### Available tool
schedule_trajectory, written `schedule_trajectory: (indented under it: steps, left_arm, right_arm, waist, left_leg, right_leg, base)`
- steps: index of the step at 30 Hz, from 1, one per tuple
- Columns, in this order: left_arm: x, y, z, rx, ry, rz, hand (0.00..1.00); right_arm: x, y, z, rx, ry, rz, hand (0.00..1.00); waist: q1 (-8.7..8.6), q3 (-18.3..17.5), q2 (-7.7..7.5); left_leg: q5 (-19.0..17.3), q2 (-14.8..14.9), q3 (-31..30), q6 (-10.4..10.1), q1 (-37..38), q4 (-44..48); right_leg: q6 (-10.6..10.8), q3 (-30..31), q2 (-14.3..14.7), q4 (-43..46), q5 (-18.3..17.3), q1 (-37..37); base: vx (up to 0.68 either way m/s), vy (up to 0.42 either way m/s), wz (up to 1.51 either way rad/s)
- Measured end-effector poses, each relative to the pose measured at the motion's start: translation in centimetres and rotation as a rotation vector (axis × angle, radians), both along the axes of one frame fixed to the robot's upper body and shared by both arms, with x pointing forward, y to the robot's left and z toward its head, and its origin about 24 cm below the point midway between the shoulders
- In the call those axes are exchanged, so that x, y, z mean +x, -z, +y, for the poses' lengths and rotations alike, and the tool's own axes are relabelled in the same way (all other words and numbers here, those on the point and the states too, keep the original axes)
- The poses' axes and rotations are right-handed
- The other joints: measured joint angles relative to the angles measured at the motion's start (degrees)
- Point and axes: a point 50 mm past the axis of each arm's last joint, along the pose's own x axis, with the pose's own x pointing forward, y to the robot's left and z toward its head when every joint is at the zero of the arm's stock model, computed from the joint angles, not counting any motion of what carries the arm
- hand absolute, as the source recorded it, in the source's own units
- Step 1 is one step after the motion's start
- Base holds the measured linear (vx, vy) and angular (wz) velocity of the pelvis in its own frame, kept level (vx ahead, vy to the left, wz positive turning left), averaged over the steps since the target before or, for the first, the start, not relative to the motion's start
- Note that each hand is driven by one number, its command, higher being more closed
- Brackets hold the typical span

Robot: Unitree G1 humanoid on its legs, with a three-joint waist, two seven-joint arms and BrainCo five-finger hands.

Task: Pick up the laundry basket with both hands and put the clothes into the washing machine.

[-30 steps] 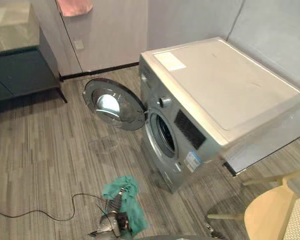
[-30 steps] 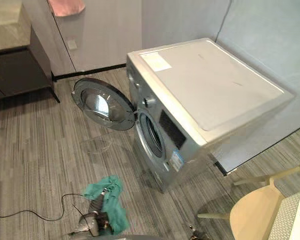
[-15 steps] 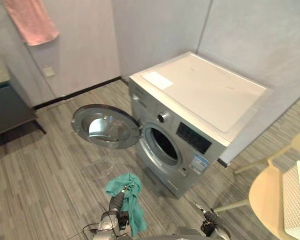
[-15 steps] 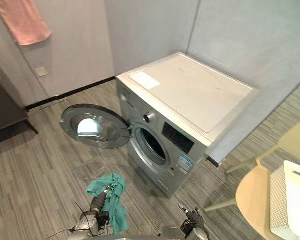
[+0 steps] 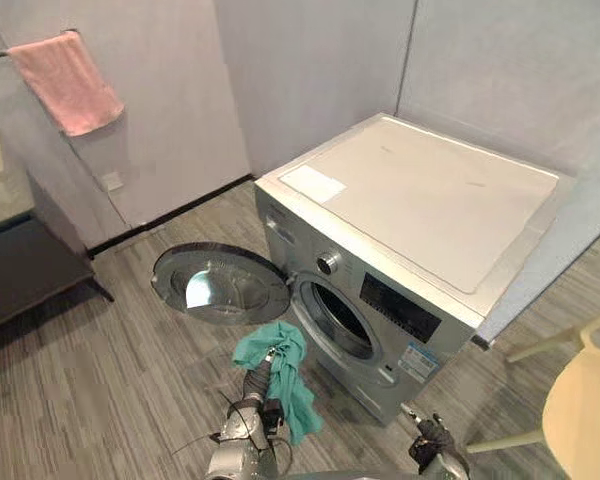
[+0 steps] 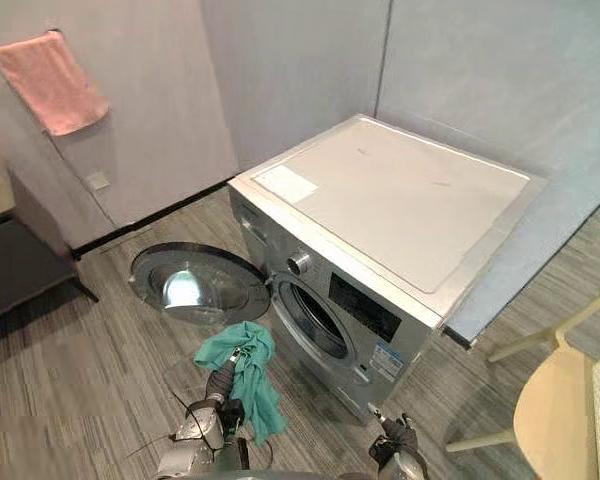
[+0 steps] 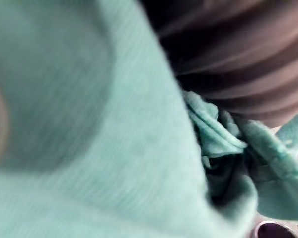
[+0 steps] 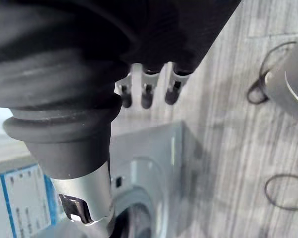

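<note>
here the left hand (image 5: pixel 263 372) is clenched on the teal cloth (image 5: pixel 292 398), which hangs from it low in front of the washing machine (image 5: pixel 420 210), between the swung-open door (image 5: pixel 220 283) and the drum opening (image 5: pixel 345 322). the opening lies just ahead and to the right of that hand, making it the nearer one. the right hand (image 5: pixel 435 443) sits loose and empty by the machine's front lower corner.

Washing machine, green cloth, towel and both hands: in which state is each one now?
washing machine: door wide open
left hand: shut on the teal cloth
teal cloth: hanging from the left hand, outside the drum
right hand: open, holding nothing
pink towel: hanging from a wall rail
</note>
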Motion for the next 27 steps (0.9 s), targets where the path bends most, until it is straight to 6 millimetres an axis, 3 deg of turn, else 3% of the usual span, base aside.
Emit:
schedule_trajectory:
  steps: [2,3,5,6,7,9,10,11,12,14,16,17,18,20,23,24,25,27]
  left_arm:
    - [-0.3,0.2,0.0,0.005,-0.005,0.013,1.0]
    - [-0.4,0.3,0.1,0.003,-0.009,0.018,1.0]
    - [-0.8,0.7,0.0,0.006,-0.003,0.039,1.0]
    - [-1.5,1.4,-0.2,0.011,0.016,0.081,1.0]
    - [-2.0,2.0,0.7,0.047,0.027,0.118,1.0]
    - [-2.6,2.4,1.7,0.086,0.048,0.139,1.0]
    - [-2.4,2.2,1.9,0.107,0.075,0.127,1.0]
    - [-2.1,2.0,1.9,0.111,0.081,0.111,1.0]
    - [-1.7,1.6,1.9,0.114,0.088,0.084,1.0]
    - [-1.3,1.2,2.1,0.124,0.089,0.061,1.0]
    - [-0.9,0.9,2.3,0.147,0.091,0.041,1.0]
    - [-0.7,0.7,2.5,0.153,0.08,0.029,1.0]
    - [-0.7,0.7,2.6,0.153,0.07,0.029,1.0]
    - [-1.1,1.1,3.4,0.159,0.033,0.056,1.0]
    - [-1.7,1.8,3.5,0.161,0.027,0.097,1.0]
    - [-1.7,2.2,3.3,0.159,0.033,0.123,1.0]
    - [-1.6,2.3,2.7,0.141,0.036,0.135,1.0]
    - [-1.4,2.5,1.2,0.056,0.013,0.149,1.0]
  right_arm:
    - [0.5,-0.1,0.2,0.0,-0.008,-0.009,0.0]
    - [0.8,-0.1,0.2,-0.004,-0.009,-0.002,0.0]
    - [0.6,0.2,-0.2,-0.012,-0.008,0.03,0.0]
    - [-0.1,0.6,-0.8,-0.024,-0.006,0.065,0.0]
    - [-0.6,1.0,0.0,0.01,0.006,0.098,0.0]
    - [-1.4,1.4,0.8,0.045,0.029,0.129,0.0]
    - [-2.3,1.7,0.9,0.057,0.046,0.151,0.0]
    - [-2.2,1.6,0.8,0.055,0.048,0.146,0.0]
    - [-2.1,1.5,0.8,0.054,0.048,0.136,0.0]
    - [-1.4,1.2,1.1,0.055,0.031,0.104,0.0]
    - [-1.1,1.0,1.0,0.05,0.024,0.083,0.0]
    - [-1.2,0.9,0.9,0.045,0.029,0.074,0.0]
    - [-1.2,0.9,0.8,0.044,0.032,0.071,0.0]
    - [-1.6,0.9,0.7,0.042,0.034,0.068,0.0]
    - [-1.8,1.0,0.3,0.031,0.029,0.073,0.0]
    - [-1.9,1.0,-0.2,0.017,0.03,0.08,0.0]
    - [-2.4,1.1,-0.8,0.009,0.047,0.095,0.0]
    - [-4.1,1.5,-1.6,-0.001,0.073,0.149,0.0]
  waist:
    - [-0.3,-0.1,-0.26]
    - [-0.28,-0.3,-0.69]
    - [-0.28,-1.3,-0.7]
    - [-0.19,-2.3,-0.06]
    - [-0.68,-3.0,-3.36]
    - [-1.76,-4.0,-4.46]
    - [-1.97,-4.7,-3.78]
    - [-1.83,-4.9,-4.04]
    - [-1.63,-4.8,-3.4]
    - [-1.69,-4.4,-2.05]
    - [-1.75,-4.3,-1.32]
    - [-1.82,-4.3,-1.28]
    - [-1.98,-4.3,-1.25]
    - [-1.85,-4.4,-1.69]
    - [-1.83,-5.2,-3.36]
    - [-2.48,-4.8,-2.16]
    - [-3.55,-4.3,-1.42]
    - [-4.06,-3.5,-1.02]
  left_leg:
    - [-0.1,0.1,-5.9,0.2,0.6,-10.8]
    - [0.0,-0.3,-12.5,0.0,1.4,-20.9]
    - [0.4,-1.3,-16.9,-0.5,2.2,-26.3]
    - [1.5,-1.8,-17.1,-8.8,2.5,-26.0]
    - [-0.9,-4.8,-13.6,-8.2,2.2,-22.8]
    - [-2.2,-6.8,-11.6,-5.9,2.4,-21.2]
    - [-2.6,-7.7,-9.2,-5.2,2.9,-21.7]
    - [-2.5,-8.0,-7.8,-5.0,3.5,-22.3]
    - [-2.2,-8.1,-4.4,-4.6,5.3,-24.3]
    - [-1.5,-7.7,1.0,-3.5,8.2,-26.8]
    - [-0.9,-7.4,5.5,-2.6,11.8,-29.8]
    - [0.1,-7.4,8.6,-0.1,15.1,-33.6]
    - [0.1,-7.2,10.0,0.4,16.2,-35.0]
    - [0.1,-6.9,15.8,0.4,19.0,-38.3]
    - [0.4,-8.6,17.9,-0.3,18.5,-40.8]
    - [2.2,-9.2,16.8,-1.3,18.3,-42.7]
    - [5.3,-9.1,15.3,-0.7,18.8,-45.5]
    - [6.4,-7.6,13.6,-1.9,21.2,-47.8]
  right_leg:
    - [1.3,2.7,-0.9,-0.2,-0.4,-0.3]
    - [2.8,5.3,-2.2,-0.8,-1.1,-0.3]
    - [5.7,7.5,-4.5,-1.1,-2.4,-0.1]
    - [7.4,9.9,-5.9,-1.3,-2.9,0.2]
    - [9.9,12.1,-10.1,-1.5,-0.9,0.1]
    - [10.6,13.3,-12.3,-2.3,6.0,-0.1]
    - [10.4,14.3,-13.3,-2.6,13.6,-1.8]
    - [10.0,14.5,-13.7,-2.4,16.7,-2.5]
    - [8.5,14.4,-14.3,-1.3,22.8,-4.7]
    - [5.2,11.7,-15.0,1.5,27.8,-8.3]
    - [5.1,4.6,-15.0,5.6,23.9,-10.5]
    - [4.7,-1.6,-13.9,7.1,20.0,-11.2]
    - [4.7,-3.8,-13.0,7.2,18.4,-11.3]
    - [5.8,-6.6,-8.1,5.9,12.6,-12.5]
    - [4.6,-9.4,-6.1,-4.1,11.7,-11.4]
    - [5.2,-9.5,-5.8,-8.4,13.1,-11.2]
    - [4.9,-9.6,-4.9,-10.4,14.1,-11.0]
    - [4.8,-11.1,-3.2,-11.6,14.2,-8.4]
  base:
    - [0.37,0.414,-0.85]
    - [0.35,0.481,-0.84]
    - [0.32,0.501,-0.84]
    - [0.34,0.629,-0.8]
    - [0.34,0.626,-0.74]
    - [0.29,0.564,-0.35]
    - [0.28,0.628,-0.38]
    - [0.21,0.584,-0.64]
    - [0.14,0.453,-0.64]
    - [0.07,0.382,-0.97]
    - [0.01,0.296,-0.95]
    - [-0.02,0.154,-0.7]
    - [-0.04,0.101,-0.93]
    - [-0.06,-0.05,-1.05]
    - [-0.02,-0.128,-1.07]
    - [0.04,-0.118,-0.54]
    - [0.07,-0.149,-0.26]
    - [0.09,-0.146,0.14]
